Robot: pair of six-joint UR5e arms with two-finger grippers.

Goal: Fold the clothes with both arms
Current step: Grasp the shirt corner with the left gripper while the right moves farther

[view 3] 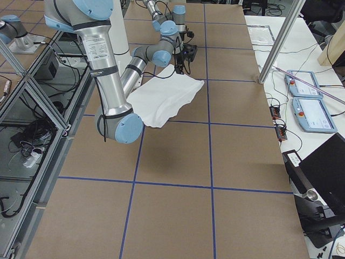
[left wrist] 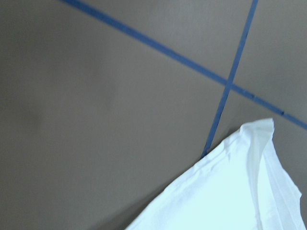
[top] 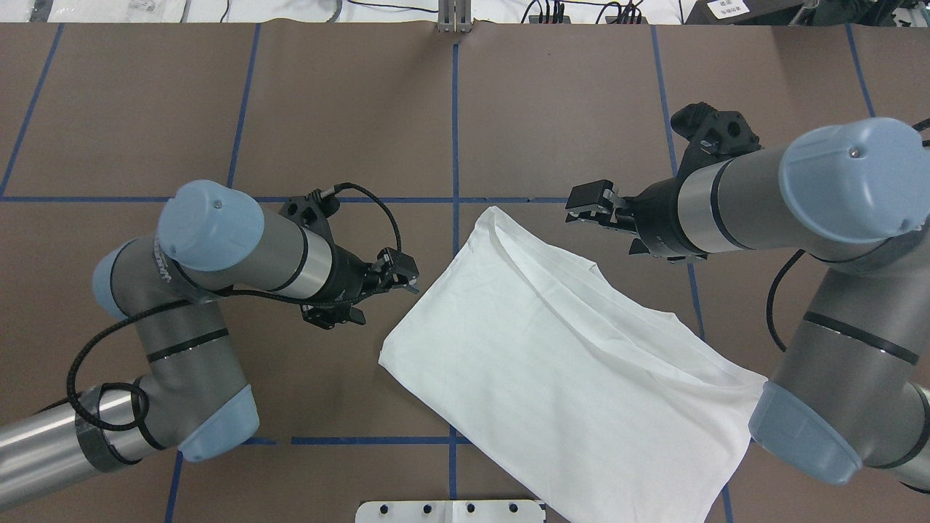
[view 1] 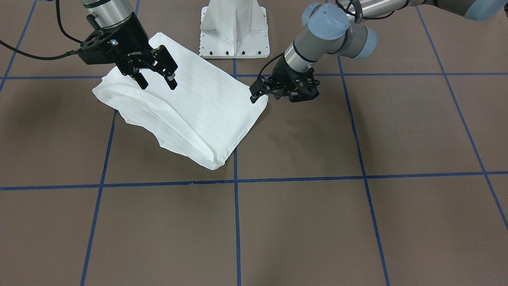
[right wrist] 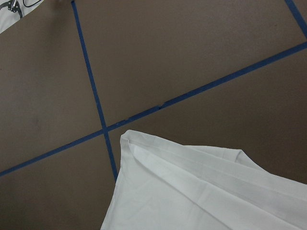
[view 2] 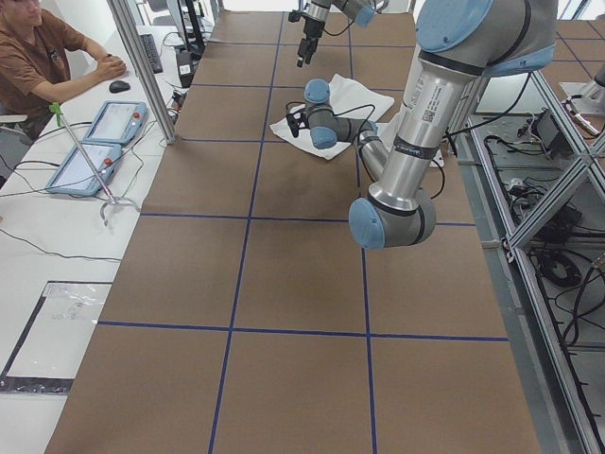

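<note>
Folded shirt near left hand, right hand

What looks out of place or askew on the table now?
The shirt lies askew to the blue grid lines. Along one long edge its folded layers are stepped and puffy, not flush. No damage or spill shows.

A table topped with a flat brown sheet is marked into large squares by lines of blue tape. A white cotton shirt, folded into a rough rectangle, is spread flat on it at an angle to the grid, covering parts of several tape lines, with one corner just beside a crossing of two lines. A white metal pedestal base is set on the table at the robot's edge, just beside the shirt.
</note>
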